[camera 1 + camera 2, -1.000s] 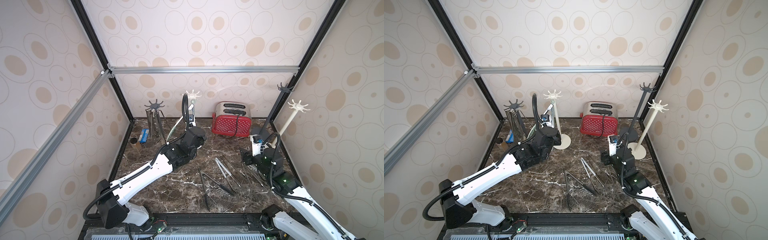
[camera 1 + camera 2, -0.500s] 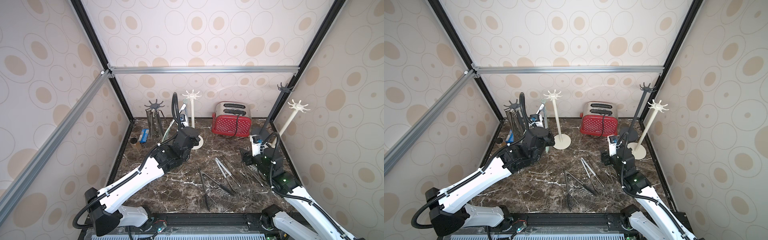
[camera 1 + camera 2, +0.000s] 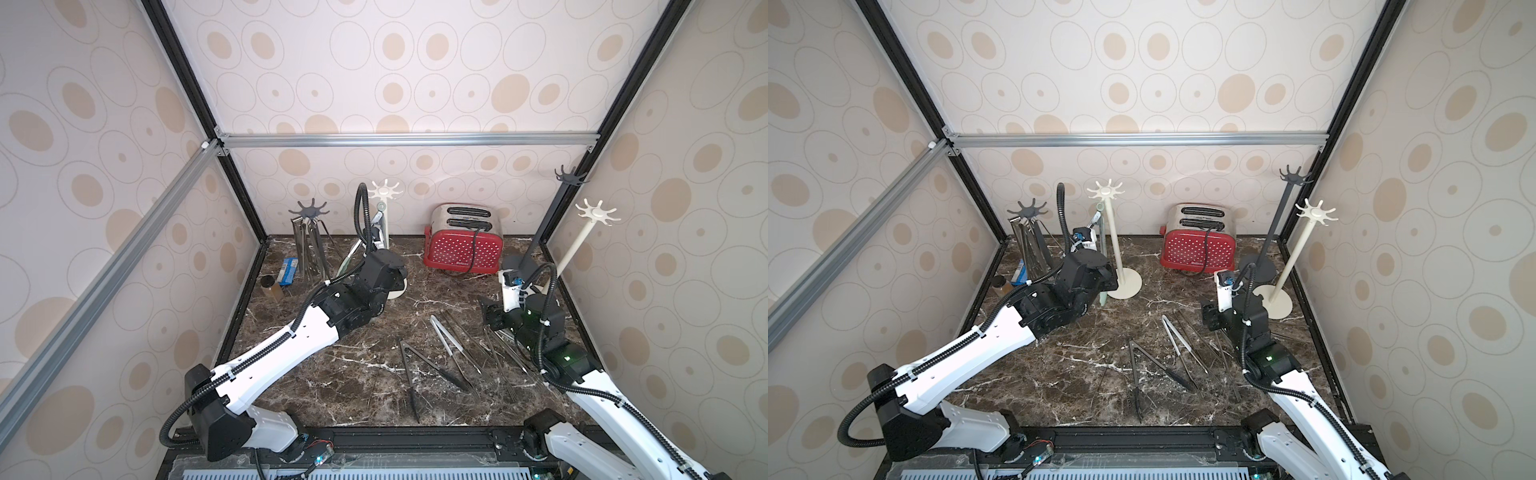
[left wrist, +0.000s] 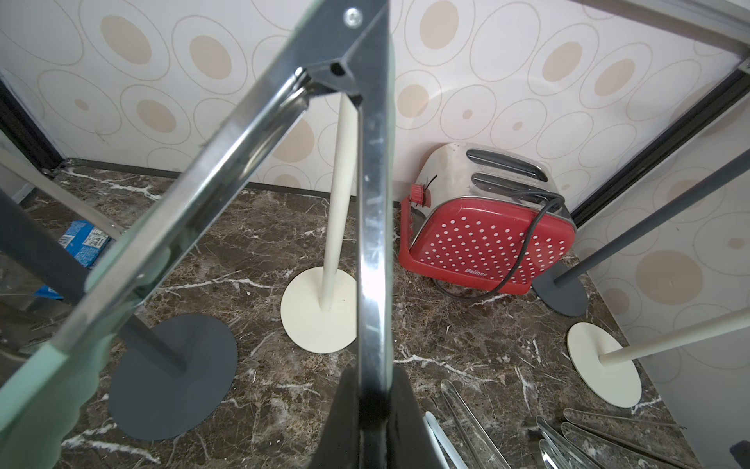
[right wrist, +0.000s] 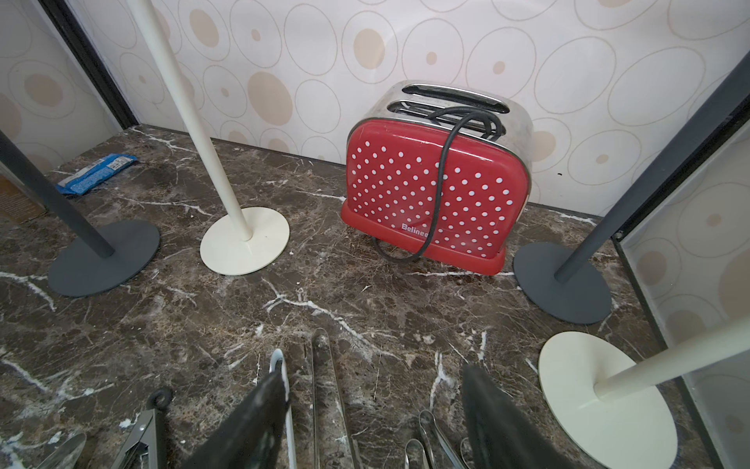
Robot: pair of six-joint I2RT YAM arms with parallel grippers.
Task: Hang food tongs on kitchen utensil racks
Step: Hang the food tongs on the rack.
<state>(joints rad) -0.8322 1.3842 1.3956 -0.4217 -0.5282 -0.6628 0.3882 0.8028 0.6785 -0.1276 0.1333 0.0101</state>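
Clamping left gripper point(image 4: 371, 410): I saw it clenched on green-handled tongs point(image 4: 372, 227).
Right gripper point(image 5: 371, 406): jaws stood spread, empty.
Tabletop point(image 3: 353, 395): dark veined marble.
Walls point(image 3: 415, 62): cream, tan ovals.

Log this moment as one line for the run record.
left gripper: shut on green-handled tongs, hinge-up beside cream rack | right gripper: open over loose tongs on table | dark rack: steel tongs hung
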